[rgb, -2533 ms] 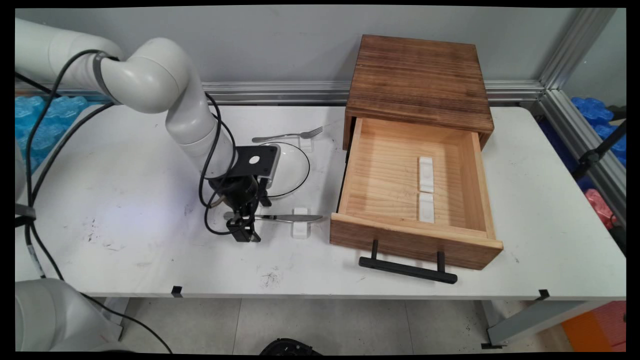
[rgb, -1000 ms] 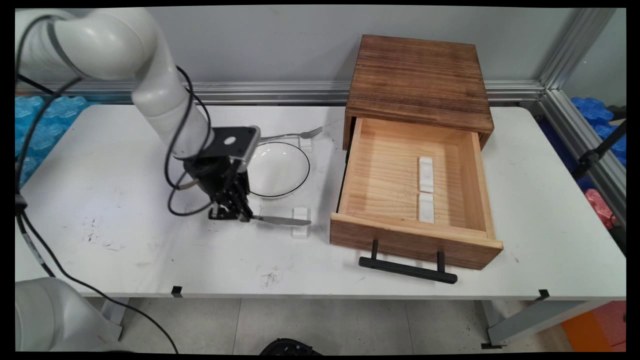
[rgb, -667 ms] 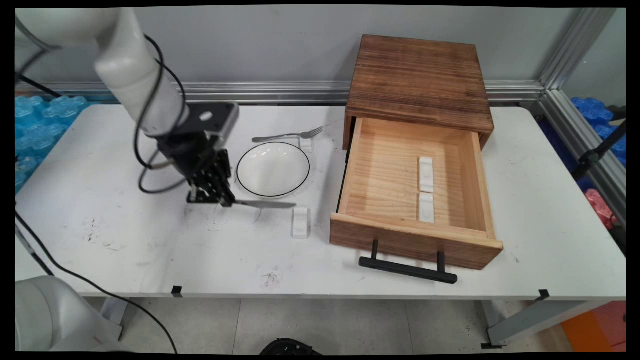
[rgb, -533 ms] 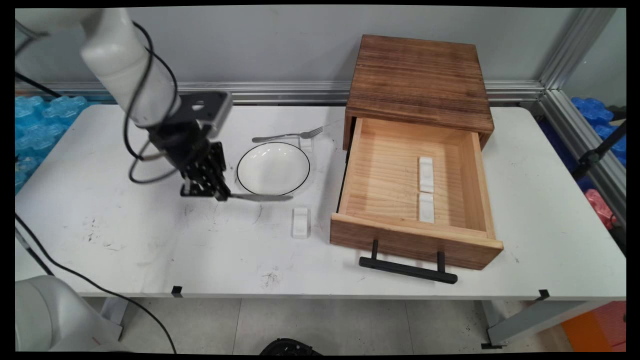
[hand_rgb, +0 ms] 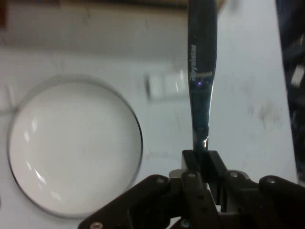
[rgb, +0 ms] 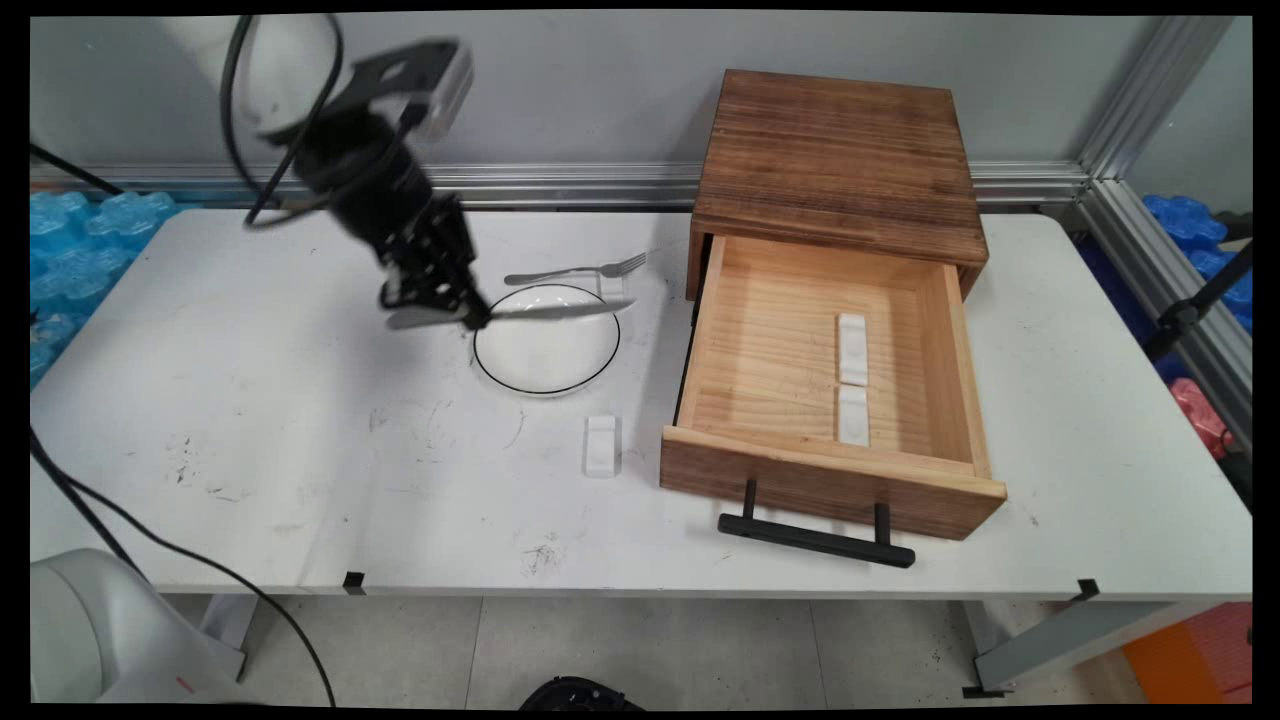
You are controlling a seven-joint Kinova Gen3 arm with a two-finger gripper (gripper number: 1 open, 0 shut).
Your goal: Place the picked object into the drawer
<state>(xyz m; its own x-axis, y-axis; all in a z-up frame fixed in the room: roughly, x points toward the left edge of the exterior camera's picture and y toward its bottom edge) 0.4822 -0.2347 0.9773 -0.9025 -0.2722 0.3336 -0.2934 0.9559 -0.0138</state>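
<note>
**Knife lifted clear of the desk beside the plate**

The knife (rgb: 545, 311) has been raised from its low position beside the small white rest (rgb: 600, 444), where it was seen moments earlier, and is now held well above the desk (rgb: 250, 400). Over the last second it has been carried almost straight up, so that its blade now spans the far part of the white plate (rgb: 546, 340) as seen from the main camera. The rest has been left bare on the desk, in front of the plate.

The end effector (rgb: 440, 305) is closed on the knife's handle; in the hand view the handle is seen pinched between the fingers (hand_rgb: 205, 164), with the blade (hand_rgb: 201, 71) projecting straight out from them.

The knife appears as slim polished metal, lying roughly level with its tip towards the open wooden drawer (rgb: 830, 390). Two further white rests (rgb: 852, 375) are seen on the drawer floor. A fork (rgb: 580, 270) lies beyond the plate, untouched.
</note>
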